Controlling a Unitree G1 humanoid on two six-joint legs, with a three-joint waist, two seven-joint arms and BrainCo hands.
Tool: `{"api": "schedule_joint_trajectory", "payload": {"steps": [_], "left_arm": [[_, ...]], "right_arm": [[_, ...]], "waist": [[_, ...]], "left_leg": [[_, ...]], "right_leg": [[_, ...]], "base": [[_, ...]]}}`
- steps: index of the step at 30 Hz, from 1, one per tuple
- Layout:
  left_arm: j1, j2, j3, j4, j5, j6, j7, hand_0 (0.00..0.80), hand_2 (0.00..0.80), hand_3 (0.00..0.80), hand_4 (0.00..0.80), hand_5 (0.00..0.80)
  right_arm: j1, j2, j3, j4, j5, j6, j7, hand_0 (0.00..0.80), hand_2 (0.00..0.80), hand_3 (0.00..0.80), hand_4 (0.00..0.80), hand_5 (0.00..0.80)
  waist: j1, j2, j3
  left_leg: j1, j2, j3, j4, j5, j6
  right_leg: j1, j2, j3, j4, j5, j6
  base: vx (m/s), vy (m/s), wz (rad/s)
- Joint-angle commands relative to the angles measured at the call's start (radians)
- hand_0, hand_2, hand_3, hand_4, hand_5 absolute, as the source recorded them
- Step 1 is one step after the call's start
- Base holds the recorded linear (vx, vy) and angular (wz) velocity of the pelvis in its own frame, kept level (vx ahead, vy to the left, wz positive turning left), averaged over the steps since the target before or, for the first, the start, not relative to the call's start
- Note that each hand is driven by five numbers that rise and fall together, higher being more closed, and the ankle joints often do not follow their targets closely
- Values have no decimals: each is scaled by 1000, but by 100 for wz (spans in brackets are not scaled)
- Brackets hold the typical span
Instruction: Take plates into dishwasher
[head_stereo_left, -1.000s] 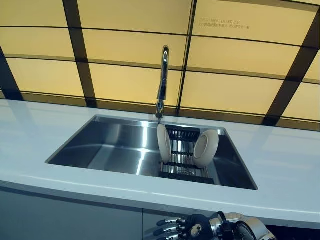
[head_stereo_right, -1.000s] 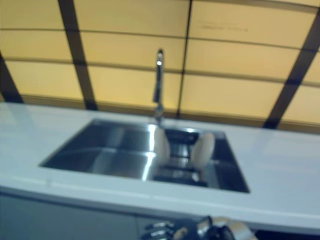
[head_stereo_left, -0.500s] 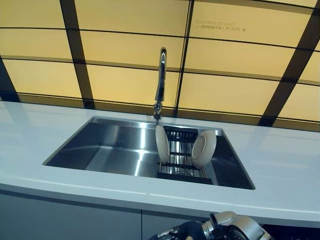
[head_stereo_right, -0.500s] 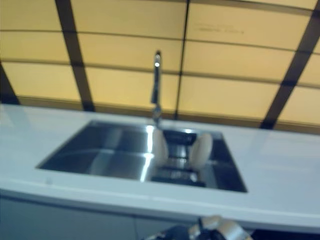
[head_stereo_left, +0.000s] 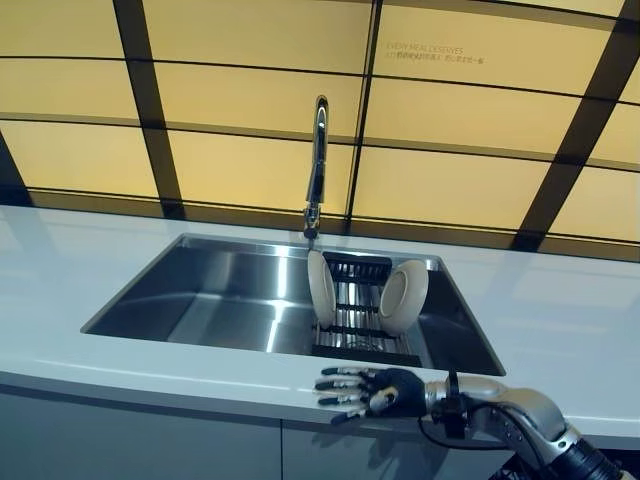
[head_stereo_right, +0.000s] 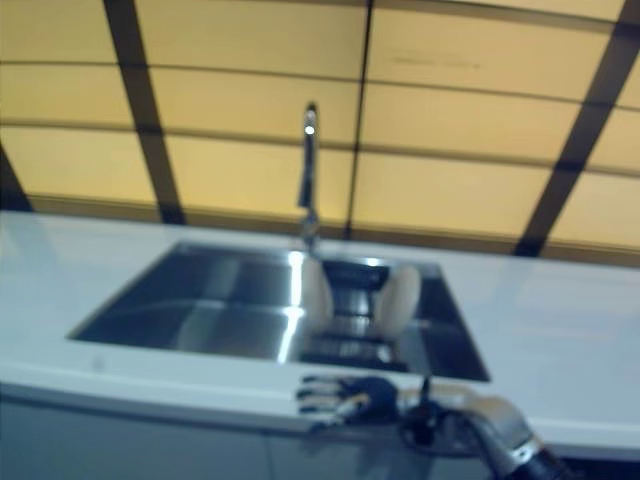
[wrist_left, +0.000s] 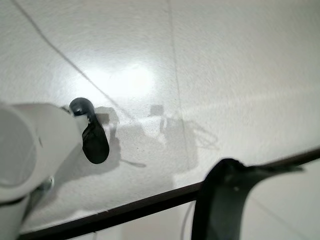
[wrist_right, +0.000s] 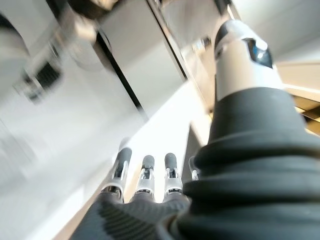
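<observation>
Sink of bright steel is sitting sunk into a white counter, and everything here is being placed against it. 2 pale plates are standing on edge inside the sink's right part, slotted into a dark rack that is lying on the sink floor. The left plate is standing nearly upright with its edge turned toward the camera, just below the spout of the tap, which is rising from the back rim of the sink. The right plate is leaning at a tilt with its hollow face showing, a gap of bare rack bars lying between the 2. Neither plate is touching a hand.

The right hand is hovering over the counter strip in front of the sink, just ahead of the rack, reaching in from the right with its back turned up. Its fingers are stretching out straight and slightly spread, pointing left along the counter edge, and they are holding nothing.

The left hand is showing in no view; its wrist camera is taking in only a pale floor
</observation>
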Motion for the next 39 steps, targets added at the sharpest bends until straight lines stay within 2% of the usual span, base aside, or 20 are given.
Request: {"api": "schedule_joint_trajectory", "payload": {"steps": [1, 3, 10, 13, 16, 20, 24, 29, 31, 33, 38, 39], "left_arm": [[-58, 23, 16, 77, 6, -13, 7, 0, 0, 0, 0, 0], [-55, 21, 18, 77, 6, -14, 10, 0, 0, 0, 0, 0], [-56, 23, 31, 84, 21, -13, 14, 0, 0, 0, 0, 0], [-67, 29, 27, 83, 22, -9, 12, 0, 0, 0, 0, 0], [-77, 30, 15, 73, 18, -1, 12, 0, 0, 0, 0, 0], [-86, 33, 5, 61, 15, 2, 13, 0, 0, 0, 0, 0], [-83, 34, -11, 63, 18, -2, 16, 0, 0, 0, 0, 0], [-74, 33, -19, 72, 16, -4, 14, 0, 0, 0, 0, 0], [-70, 33, -27, 79, 10, -10, 16, 0, 0, 0, 0, 0], [-73, 36, -27, 80, 21, -17, 16, 0, 0, 0, 0, 0], [-75, 48, -34, 61, 30, -10, 30, 0, 0, 0, 0, 0], [-74, 61, -33, 53, 37, -12, 31, 0, 0, 0, 0, 0]], "right_arm": [[-104, -33, -73, 22, 37, -117, -83, 0, 0, 0, 0, 0], [-111, -40, -98, 52, 52, -118, -106, 0, 0, 0, 0, 0], [-168, -122, -198, 185, 55, -204, -229, 0, 0, 0, 0, 0], [-214, -136, -216, 241, 98, -217, -290, 0, 0, 0, 0, 0], [-276, -133, -214, 316, 97, -228, -373, 0, 0, 0, 0, 0], [-331, -140, -193, 379, 102, -234, -415, 0, 0, 0, 0, 0], [-402, -139, -169, 474, 137, -259, -528, 0, 0, 0, 0, 0], [-437, -132, -166, 510, 156, -267, -599, 0, 0, 0, 0, 0], [-470, -136, -163, 544, 158, -295, -666, 0, 0, 0, 0, 0], [-497, -134, -157, 561, 163, -287, -700, 0, 0, 0, 0, 0], [-511, -115, -140, 577, 139, -264, -750, 0, 0, 0, 0, 0], [-510, -109, -128, 576, 116, -270, -777, 0, 0, 0, 0, 0]], "waist": [[7, -16, -4], [6, -17, -6], [0, -25, -12], [0, -28, -8], [7, -29, 0], [17, -30, 9], [37, -30, 12], [48, -30, 9], [57, -30, 11], [62, -29, 16], [71, -23, 29], [71, -16, 44]], "left_leg": [[38, 1, 22, 3, -92, 4], [40, 2, 25, 3, -94, 4], [45, 0, 33, 3, -96, 6], [48, -3, 36, 7, -101, 10], [48, -6, 35, 14, -107, 15], [48, -8, 31, 18, -111, 19], [51, -10, 23, 20, -113, 21], [47, -12, 18, 18, -110, 19], [41, -15, 13, 18, -109, 20], [38, -19, 10, 20, -109, 23], [25, -23, 13, 25, -104, 39], [15, -20, 11, 27, -95, 49]], "right_leg": [[-35, -52, -15, 56, -6, 87], [-33, -52, -15, 55, -7, 87], [-32, -48, -15, 62, -10, 84], [-32, -48, -15, 67, -14, 83], [-33, -51, -15, 74, -18, 85], [-34, -53, -18, 80, -19, 87], [-24, -55, -29, 75, -18, 88], [-19, -56, -36, 64, -15, 88], [-21, -60, -43, 62, -12, 90], [-25, -64, -45, 67, -12, 92], [-50, -66, -56, 153, -42, 92], [-100, -60, -59, 273, -43, 98]], "base": [[14, 19, -4], [0, 0, 0], [0, 0, 0], [-3, 0, -2], [-7, 7, -9], [0, 0, 0], [37, 3, 1], [32, 9, 1], [38, 39, 5], [31, 65, 4], [13, 28, 4], [-12, -8, 3]]}}
